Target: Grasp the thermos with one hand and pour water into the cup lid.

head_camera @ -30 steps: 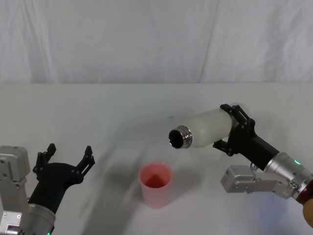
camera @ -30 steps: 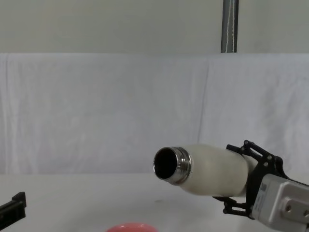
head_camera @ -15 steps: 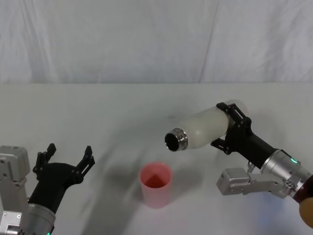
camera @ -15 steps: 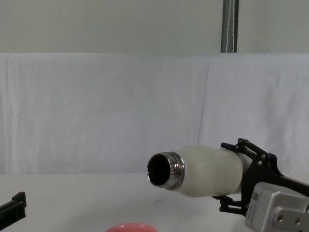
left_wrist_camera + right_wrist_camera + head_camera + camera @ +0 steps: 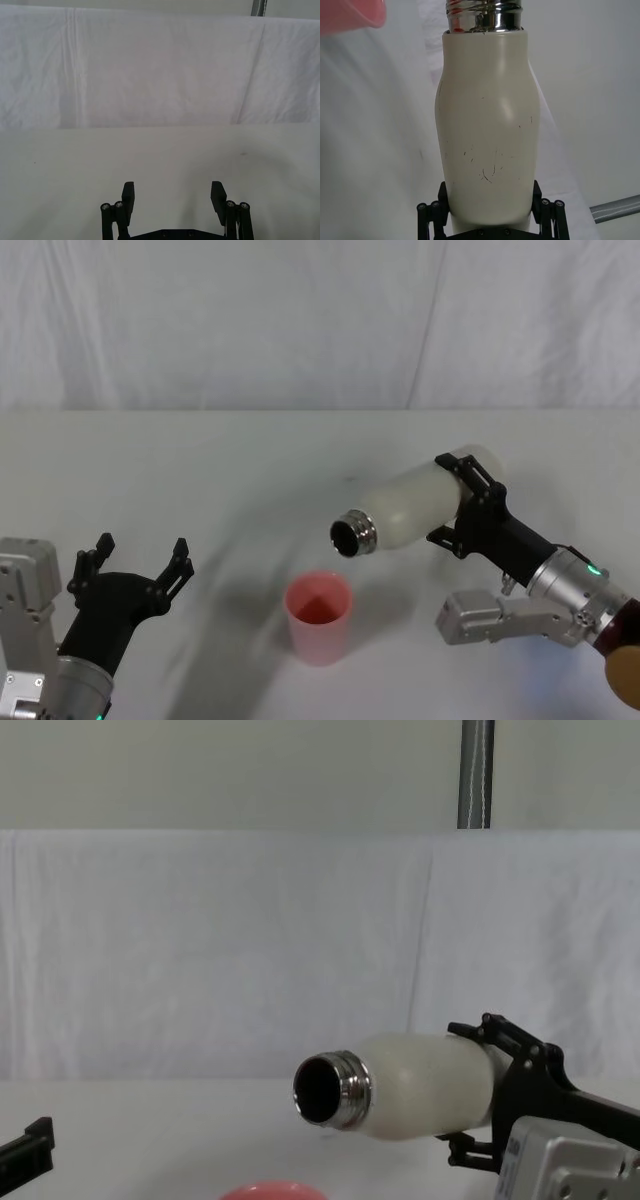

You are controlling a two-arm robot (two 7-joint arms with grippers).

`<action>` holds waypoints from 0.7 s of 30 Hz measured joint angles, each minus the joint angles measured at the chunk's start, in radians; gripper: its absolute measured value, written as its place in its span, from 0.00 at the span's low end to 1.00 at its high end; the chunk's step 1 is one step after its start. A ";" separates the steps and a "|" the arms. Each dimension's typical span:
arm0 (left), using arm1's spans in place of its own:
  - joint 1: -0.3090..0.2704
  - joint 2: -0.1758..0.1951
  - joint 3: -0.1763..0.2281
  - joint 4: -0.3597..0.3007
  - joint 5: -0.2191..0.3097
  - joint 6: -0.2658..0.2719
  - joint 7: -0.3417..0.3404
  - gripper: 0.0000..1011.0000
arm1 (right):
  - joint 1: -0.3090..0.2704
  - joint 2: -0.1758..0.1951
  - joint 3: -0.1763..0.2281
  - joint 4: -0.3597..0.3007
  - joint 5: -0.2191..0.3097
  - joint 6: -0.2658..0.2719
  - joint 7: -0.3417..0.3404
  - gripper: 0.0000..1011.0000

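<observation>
Since before, the thermos (image 5: 415,507) dipped lower toward the cup lid (image 5: 319,617); the right gripper (image 5: 468,512) clamped its base, no water visibly pouring yet.

The left gripper (image 5: 133,570) rested parked, jaws wide.

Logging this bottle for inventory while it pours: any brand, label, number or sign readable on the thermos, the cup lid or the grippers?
None. The thermos shows only fine scratches, no print. The cup lid is plain pink. The right gripper and left gripper carry no lettering.

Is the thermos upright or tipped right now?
Tipped. The right gripper holds the thermos nearly on its side above the table, open steel neck angled down toward the cup lid.
</observation>
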 joint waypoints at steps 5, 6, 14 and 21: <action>0.000 0.000 0.000 0.000 0.000 0.000 0.000 0.99 | -0.001 0.001 -0.010 0.000 -0.002 0.006 -0.002 0.94; 0.000 0.000 0.000 0.000 0.000 0.000 0.000 0.99 | -0.001 0.001 -0.012 0.000 -0.003 0.007 -0.002 0.94; 0.000 0.000 0.000 0.000 0.000 0.000 0.000 0.99 | 0.002 0.006 -0.030 0.002 -0.031 0.010 -0.020 0.94; 0.000 0.000 0.000 0.000 0.000 0.000 0.000 0.99 | 0.005 0.011 -0.046 0.002 -0.048 0.011 -0.033 0.94</action>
